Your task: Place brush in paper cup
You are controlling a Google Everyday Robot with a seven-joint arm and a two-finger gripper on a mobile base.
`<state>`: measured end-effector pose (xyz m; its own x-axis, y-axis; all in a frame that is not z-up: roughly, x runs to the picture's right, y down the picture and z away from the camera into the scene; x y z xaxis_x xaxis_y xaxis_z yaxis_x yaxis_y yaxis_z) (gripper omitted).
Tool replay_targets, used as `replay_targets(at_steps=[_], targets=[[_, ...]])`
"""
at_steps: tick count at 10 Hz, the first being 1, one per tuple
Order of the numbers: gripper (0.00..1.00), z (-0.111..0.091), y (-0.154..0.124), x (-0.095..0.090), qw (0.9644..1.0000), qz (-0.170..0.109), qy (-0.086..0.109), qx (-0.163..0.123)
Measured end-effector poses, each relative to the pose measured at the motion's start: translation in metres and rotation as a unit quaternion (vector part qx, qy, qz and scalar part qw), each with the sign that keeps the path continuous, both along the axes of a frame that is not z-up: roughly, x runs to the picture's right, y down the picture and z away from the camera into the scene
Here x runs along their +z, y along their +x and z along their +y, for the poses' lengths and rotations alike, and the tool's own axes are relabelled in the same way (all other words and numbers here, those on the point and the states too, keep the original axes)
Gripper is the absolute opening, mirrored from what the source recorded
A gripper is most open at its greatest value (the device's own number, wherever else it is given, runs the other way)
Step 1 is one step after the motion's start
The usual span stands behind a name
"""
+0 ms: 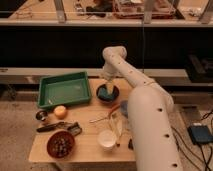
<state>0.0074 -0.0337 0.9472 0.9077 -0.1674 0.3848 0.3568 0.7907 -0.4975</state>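
The brush (59,127) lies flat on the left part of the wooden table (90,150), its black handle pointing left and its blocky head toward the right. The white paper cup (106,139) stands upright near the front edge, to the right of the brush. My gripper (108,84) hangs at the back of the table, pointing down just above a black bowl (108,95) with a blue-green sponge. It is open and holds nothing. It is far from both the brush and the cup.
A green tray (65,90) sits at the back left. In front of it lie a yellow-orange fruit (60,111) and a small round object (41,115). A reddish-brown bowl (60,144) of dark bits stands front left. A thin pale utensil (107,117) lies mid-table. My white arm (147,120) covers the right side.
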Motion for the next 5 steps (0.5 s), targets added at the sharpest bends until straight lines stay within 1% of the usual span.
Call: replay_targets(at_steps=[5], targets=[[0.80, 0.0012, 0.0000, 0.0009, 1.0000, 0.000, -0.001, 0.000]])
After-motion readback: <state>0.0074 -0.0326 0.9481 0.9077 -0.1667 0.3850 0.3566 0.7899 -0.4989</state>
